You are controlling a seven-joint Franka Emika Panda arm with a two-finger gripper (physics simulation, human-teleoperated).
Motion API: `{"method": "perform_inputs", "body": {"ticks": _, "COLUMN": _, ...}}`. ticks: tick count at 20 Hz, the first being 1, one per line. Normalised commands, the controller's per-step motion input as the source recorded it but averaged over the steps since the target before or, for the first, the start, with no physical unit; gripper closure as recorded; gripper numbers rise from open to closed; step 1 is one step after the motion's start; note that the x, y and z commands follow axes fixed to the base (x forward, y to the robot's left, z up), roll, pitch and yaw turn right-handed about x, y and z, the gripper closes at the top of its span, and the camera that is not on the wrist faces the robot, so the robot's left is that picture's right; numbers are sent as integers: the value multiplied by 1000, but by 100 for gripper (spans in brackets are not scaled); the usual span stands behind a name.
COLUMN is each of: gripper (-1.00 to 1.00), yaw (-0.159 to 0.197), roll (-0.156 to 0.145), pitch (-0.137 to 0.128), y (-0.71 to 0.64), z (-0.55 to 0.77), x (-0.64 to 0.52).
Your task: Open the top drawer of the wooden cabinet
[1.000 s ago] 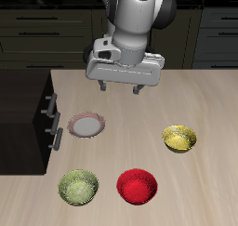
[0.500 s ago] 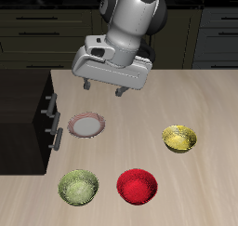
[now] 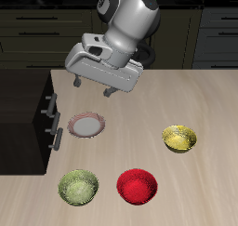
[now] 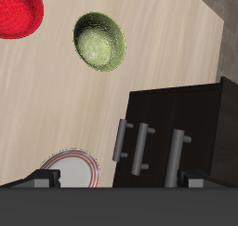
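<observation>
The wooden cabinet [image 3: 20, 109] is a dark box at the table's side edge, its drawer fronts facing the table's middle. The top drawer's silver bar handle [image 3: 49, 104] shows above a lower handle [image 3: 56, 137]. My gripper [image 3: 93, 86] hangs open and tilted above the table, farther back than the handles and apart from the cabinet, holding nothing. In the wrist view the cabinet [image 4: 186, 113] shows three handles; the largest, nearest one [image 4: 175, 155] belongs to the top drawer. My gripper [image 4: 121, 179] has its fingertips [image 4: 42, 177] spread wide.
A pink-rimmed white plate [image 3: 85, 126] lies close to the cabinet front. A green bowl [image 3: 79, 187] and a red bowl [image 3: 138, 186] sit near the table's front edge, with a yellow bowl [image 3: 180, 138] beyond them. Dark kitchen cabinets [image 3: 37, 34] line the back.
My gripper has swung sideways toward the cabinet and tilted more. The bowls, plate and drawers have not moved.
</observation>
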Motion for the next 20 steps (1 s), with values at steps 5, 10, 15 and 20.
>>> {"method": "perform_inputs", "body": {"ticks": 5, "gripper": -100, "yaw": 26, "roll": -119, "pitch": -8, "y": -158, "z": 23, "x": -67}}
{"method": "perform_inputs", "body": {"ticks": 10, "gripper": -100, "yaw": 3, "roll": -153, "pitch": -25, "y": -274, "z": 53, "x": -26}}
{"method": "perform_inputs", "body": {"ticks": 15, "gripper": -100, "yaw": -25, "roll": -114, "pitch": 1, "y": -211, "z": -8, "x": -41}}
{"method": "perform_inputs", "body": {"ticks": 20, "gripper": -100, "yaw": 42, "roll": -8, "pitch": -40, "y": -24, "z": -33, "x": -15}}
